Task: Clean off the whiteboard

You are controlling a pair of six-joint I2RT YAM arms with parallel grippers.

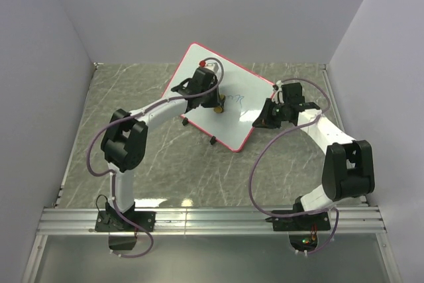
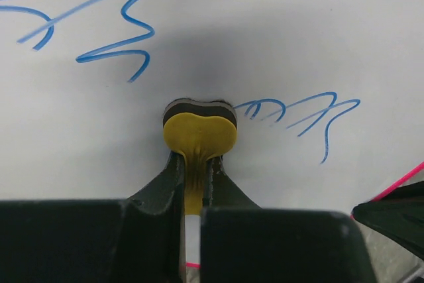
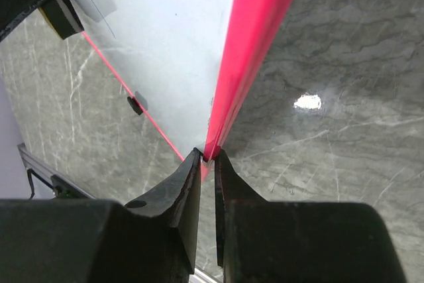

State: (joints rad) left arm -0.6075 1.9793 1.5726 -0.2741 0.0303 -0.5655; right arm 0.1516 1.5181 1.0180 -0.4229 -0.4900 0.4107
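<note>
The whiteboard [image 1: 233, 105], white with a red-pink rim, lies tilted at the back centre of the table and bears blue scribbles [image 2: 301, 117]. My left gripper [image 1: 216, 102] is over the board, shut on the small yellow eraser [image 2: 199, 132], whose dark felt face presses on the board just left of a blue scribble. More scribbles [image 2: 119, 31] lie further up the board. My right gripper [image 1: 263, 121] is shut on the board's red rim [image 3: 255, 44] at its right edge, fingertips pinching the edge near a corner.
The board's small black feet [image 1: 212, 140] stick out along its near edge. Grey marble tabletop [image 1: 172, 164] surrounds the board. White walls close in the back and both sides. Purple cables loop off both arms.
</note>
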